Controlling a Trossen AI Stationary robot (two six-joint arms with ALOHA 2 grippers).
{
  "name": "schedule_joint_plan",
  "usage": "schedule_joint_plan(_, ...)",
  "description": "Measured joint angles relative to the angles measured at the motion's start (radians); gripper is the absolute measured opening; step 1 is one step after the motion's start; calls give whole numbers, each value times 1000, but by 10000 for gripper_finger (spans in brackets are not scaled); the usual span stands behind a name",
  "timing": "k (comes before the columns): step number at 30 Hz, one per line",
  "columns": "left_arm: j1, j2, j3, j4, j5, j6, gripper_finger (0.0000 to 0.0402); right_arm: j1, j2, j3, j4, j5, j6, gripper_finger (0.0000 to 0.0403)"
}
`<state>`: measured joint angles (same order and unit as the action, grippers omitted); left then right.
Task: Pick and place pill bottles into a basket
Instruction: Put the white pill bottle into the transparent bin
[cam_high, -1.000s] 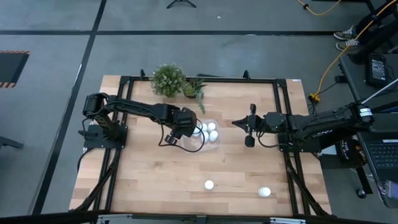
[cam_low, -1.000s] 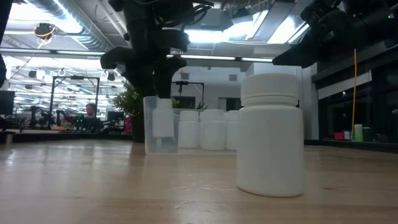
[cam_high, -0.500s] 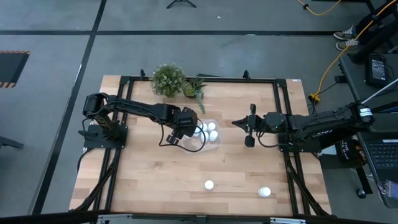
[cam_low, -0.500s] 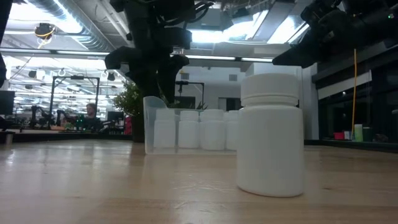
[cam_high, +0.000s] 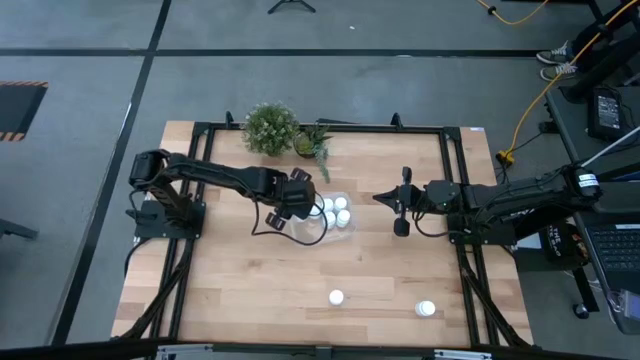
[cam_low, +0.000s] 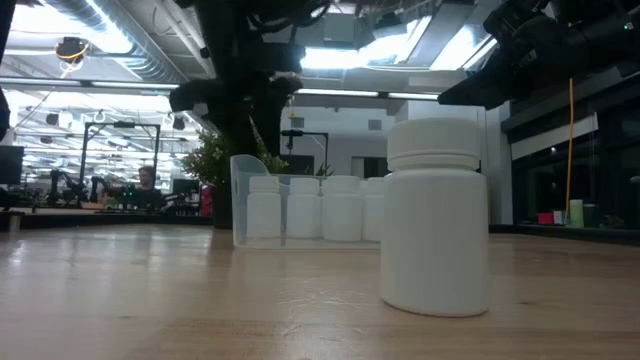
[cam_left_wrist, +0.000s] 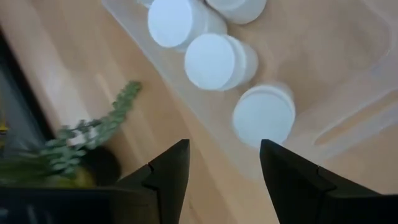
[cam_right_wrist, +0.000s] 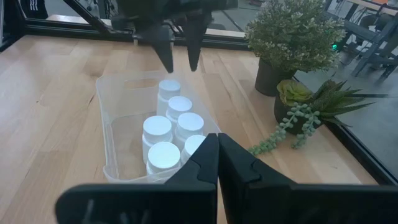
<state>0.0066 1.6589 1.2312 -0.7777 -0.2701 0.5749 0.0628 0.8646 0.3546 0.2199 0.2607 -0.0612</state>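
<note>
While two pill bottles (cam_high: 337, 297) wait loose on the table (cam_high: 240, 290), one at the lower middle of the high view and the other toward its lower right, you have most of the job behind you. The low view puts one of those two large in the foreground, upright and capped, well apart from everything else.

Further back, at the centre of the high view, sits the basket (cam_right_wrist: 101, 118). In the right wrist view you can count at least five bottles standing upright in it, crowded toward one end, and a sixth may be half hidden behind the near fingers. Much of the basket floor is bare, so you have room for the last two.

Over the basket's left end hangs the left gripper (cam_left_wrist: 224, 149), jaws apart with nothing between them. To the right of the basket, near but clear of it, the right gripper (cam_right_wrist: 217, 146) hovers pinched closed and empty.

Beyond, at the table's upper edge, the potted plant (cam_high: 270, 128) plays no part
</note>
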Motion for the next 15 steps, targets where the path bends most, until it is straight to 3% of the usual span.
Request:
schedule_joint_plan(9,-25,-72,78,-94,-16,-31,145,0,0,0,0,0,-2,5)
schedule_joint_plan(15,14,-221,40,-77,70,-93,68,0,0,0,-2,0,0,5)
